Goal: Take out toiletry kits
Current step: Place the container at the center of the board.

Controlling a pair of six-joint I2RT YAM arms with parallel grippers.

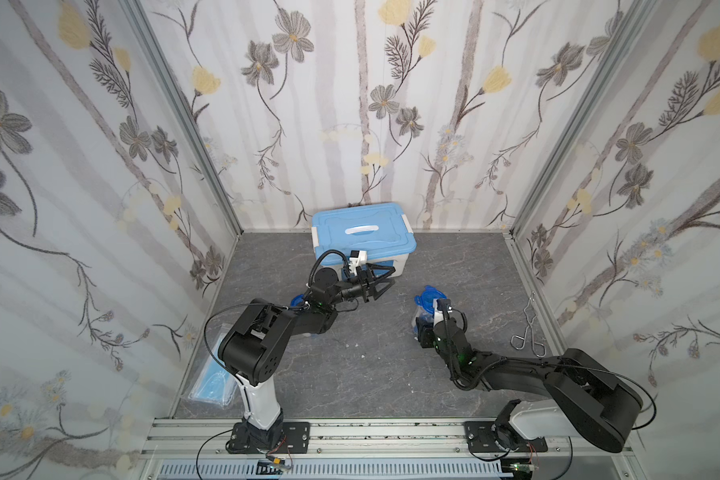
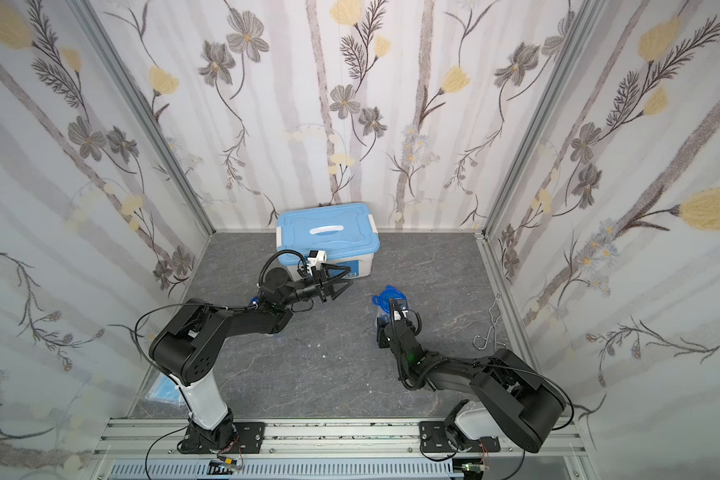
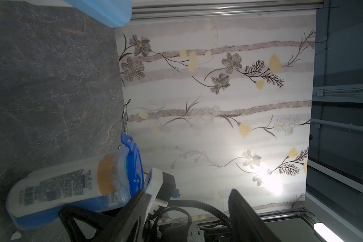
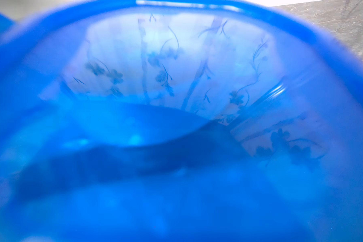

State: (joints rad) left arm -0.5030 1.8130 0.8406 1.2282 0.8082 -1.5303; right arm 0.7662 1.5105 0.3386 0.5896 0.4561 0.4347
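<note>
A translucent toiletry kit cup with a round blue tabbed lid stands right of centre, and my right gripper is shut on it. The left wrist view shows this cup holding a cream bottle with an orange cap. The lid fills the right wrist view and hides the jaws. A second kit's blue lid peeks out behind my left forearm. My left gripper hangs open and empty in front of the box, its fingers spread wide.
A white box with a light-blue lid stands against the back wall. Metal tongs lie by the right wall. A flat clear bag of blue masks lies at the front left. Flowered walls close in three sides.
</note>
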